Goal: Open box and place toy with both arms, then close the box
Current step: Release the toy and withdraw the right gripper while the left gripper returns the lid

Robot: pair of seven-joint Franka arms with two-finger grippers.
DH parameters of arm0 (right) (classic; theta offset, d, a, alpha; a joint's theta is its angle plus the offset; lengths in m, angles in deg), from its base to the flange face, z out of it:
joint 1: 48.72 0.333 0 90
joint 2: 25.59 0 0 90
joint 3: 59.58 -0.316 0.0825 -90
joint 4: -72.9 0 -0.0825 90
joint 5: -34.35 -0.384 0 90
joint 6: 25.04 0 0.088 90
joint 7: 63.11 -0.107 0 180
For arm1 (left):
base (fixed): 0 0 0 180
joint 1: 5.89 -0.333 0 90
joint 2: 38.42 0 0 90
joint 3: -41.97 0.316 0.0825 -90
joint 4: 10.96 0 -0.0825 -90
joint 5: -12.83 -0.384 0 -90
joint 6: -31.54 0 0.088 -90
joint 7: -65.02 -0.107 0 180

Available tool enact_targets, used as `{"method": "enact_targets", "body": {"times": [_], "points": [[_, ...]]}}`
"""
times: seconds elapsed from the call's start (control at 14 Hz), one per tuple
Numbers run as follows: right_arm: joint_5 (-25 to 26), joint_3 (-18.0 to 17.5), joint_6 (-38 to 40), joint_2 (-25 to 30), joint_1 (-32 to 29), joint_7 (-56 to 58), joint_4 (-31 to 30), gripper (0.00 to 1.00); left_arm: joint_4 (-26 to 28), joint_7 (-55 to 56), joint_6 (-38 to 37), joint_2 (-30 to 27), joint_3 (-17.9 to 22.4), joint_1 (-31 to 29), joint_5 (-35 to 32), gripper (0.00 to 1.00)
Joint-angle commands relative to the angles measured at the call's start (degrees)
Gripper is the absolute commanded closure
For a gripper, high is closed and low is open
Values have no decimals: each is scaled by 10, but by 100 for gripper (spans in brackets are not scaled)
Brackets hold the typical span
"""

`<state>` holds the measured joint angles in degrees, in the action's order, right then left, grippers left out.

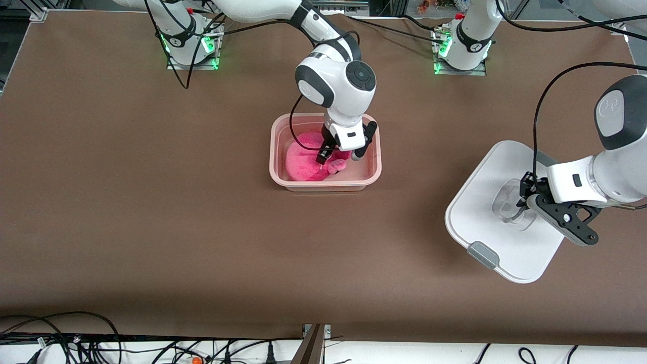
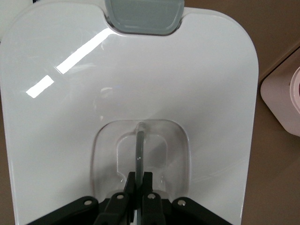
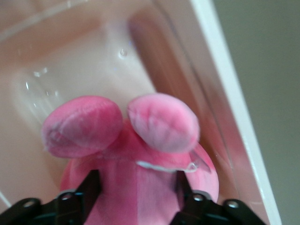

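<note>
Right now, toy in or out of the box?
In. The toy lies inside the open box, right gripper open over it.

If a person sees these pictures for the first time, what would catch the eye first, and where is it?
The hot-pink toy stands out most: it lies in the open box at mid-table, with the right gripper open around it. Toward the left arm's end of the table, the white lid is off the box, and the left gripper is shut on its clear handle.
</note>
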<state>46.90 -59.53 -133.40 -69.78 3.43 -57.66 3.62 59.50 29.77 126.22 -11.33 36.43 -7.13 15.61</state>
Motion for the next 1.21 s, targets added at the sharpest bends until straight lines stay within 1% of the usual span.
{"method": "enact_targets", "body": {"times": [0.0, 0.07, 0.21, 0.29, 0.43, 0.5, 0.57, 0.64, 0.71, 0.86, 1.0, 1.14], "points": [[-5, 1, 24, 1, 19, -62, 51, 0, 3, -13, -8, -10, 0, -2, 14, 100], [-5, 1, 35, 10, 22, -84, 57, 0, 3, -13, -8, -10, 0, -2, 14, 100], [-6, 9, 43, 49, 15, -123, 57, 0, 3, -14, -8, -11, 0, -2, 14, 100], [-7, 12, 46, 64, -6, -127, 56, 0, 4, -14, -8, -10, 0, -2, 14, 100], [-30, 20, 50, 89, -54, -133, 56, 0, 4, -15, -11, -10, -8, -2, 14, 100], [-51, 21, 54, 105, -75, -130, 56, 0, 4, -16, -11, -10, -11, 0, 14, 100], [-86, 27, 64, 129, -97, -128, 51, 0, 3, -14, -11, -9, -18, 2, 14, 100], [-113, 39, 92, 146, -114, -130, 47, 0, 3, -9, -10, -9, -32, 3, 13, 100], [-130, 57, 120, 164, -118, -135, 44, 0, 3, -7, -10, -8, -47, 3, 12, 100], [-172, 117, 160, 204, -120, -135, 30, 0, 8, -8, -10, -4, -81, 11, 6, 100], [-211, 177, 181, 266, -120, -135, -25, 0, 13, -8, -6, 11, -85, 56, 5, 100], [-215, 214, 192, 333, -119, -135, -90, 0, 12, -9, 8, 31, -83, 114, 3, 100]]}}
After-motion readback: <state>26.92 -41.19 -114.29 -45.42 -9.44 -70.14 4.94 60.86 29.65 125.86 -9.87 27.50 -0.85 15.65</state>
